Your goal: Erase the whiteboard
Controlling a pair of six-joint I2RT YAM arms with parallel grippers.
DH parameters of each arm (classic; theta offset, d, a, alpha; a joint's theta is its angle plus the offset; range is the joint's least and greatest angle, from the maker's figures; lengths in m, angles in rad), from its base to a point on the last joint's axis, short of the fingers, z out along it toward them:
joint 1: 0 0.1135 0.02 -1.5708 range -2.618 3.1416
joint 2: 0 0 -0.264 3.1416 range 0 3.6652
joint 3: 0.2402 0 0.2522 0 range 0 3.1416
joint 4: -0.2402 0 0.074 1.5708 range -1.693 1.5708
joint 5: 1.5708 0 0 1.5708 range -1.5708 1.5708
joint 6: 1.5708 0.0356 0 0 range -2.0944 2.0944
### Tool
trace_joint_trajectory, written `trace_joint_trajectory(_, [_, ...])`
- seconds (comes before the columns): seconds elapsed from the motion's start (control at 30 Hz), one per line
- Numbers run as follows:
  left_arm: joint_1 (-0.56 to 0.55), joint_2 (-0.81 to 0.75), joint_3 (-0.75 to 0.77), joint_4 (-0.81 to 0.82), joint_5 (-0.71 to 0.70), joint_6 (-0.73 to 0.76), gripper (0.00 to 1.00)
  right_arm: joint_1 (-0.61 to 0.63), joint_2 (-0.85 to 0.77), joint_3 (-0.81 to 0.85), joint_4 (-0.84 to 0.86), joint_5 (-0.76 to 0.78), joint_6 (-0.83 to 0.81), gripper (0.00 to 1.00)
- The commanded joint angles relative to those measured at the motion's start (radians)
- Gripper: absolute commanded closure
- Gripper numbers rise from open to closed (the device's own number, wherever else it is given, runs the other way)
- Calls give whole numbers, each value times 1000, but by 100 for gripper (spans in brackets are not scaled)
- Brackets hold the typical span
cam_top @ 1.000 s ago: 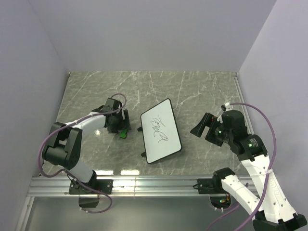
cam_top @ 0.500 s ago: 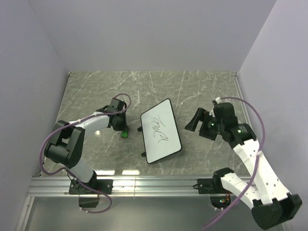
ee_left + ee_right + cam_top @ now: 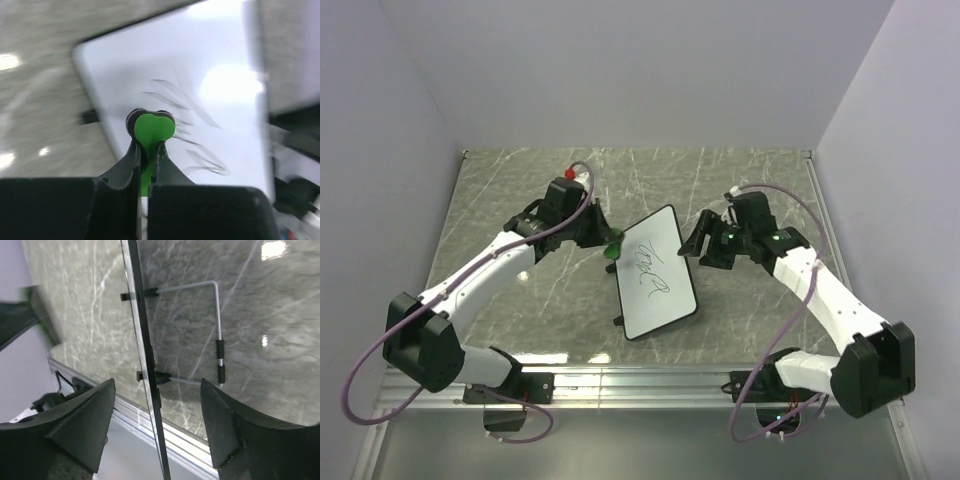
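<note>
The whiteboard (image 3: 658, 285) lies tilted on the marble table with black scribbles (image 3: 648, 268) on its upper half. My left gripper (image 3: 607, 246) is shut on a small green eraser (image 3: 613, 251) and hovers at the board's upper left corner. In the left wrist view the eraser (image 3: 151, 130) is pinched between the fingers, with the board (image 3: 210, 80) and its scribbles just beyond. My right gripper (image 3: 696, 246) is open at the board's right edge. In the right wrist view the board's black frame (image 3: 144, 350) runs edge-on between the two fingers (image 3: 82, 427), touching neither.
The board's wire stand (image 3: 218, 320) with black feet rests on the table behind the frame. An aluminium rail (image 3: 640, 385) runs along the table's near edge. Grey walls close in on the left, back and right.
My left gripper shut on the eraser, lifted it off the table and carried it right to the board's corner. My right arm swung left to the board's right edge.
</note>
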Motion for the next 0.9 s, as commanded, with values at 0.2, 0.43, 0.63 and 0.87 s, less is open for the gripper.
trace_joint_trajectory(0.2, [-271, 31, -9, 310, 222, -244, 100, 89, 124, 47, 131, -3, 1, 61])
trace_joint_trajectory(0.43, [-380, 152, -39, 396, 164, -301, 100, 110, 122, 38, 100, 36, -19, 82])
trace_joint_trajectory(0.63, [-390, 218, -91, 378, 49, -307, 100, 112, 87, 32, 56, 53, -36, 86])
trace_joint_trajectory(0.87, [-358, 220, -147, 298, -174, -261, 100, 115, 46, 31, 10, 48, -50, 96])
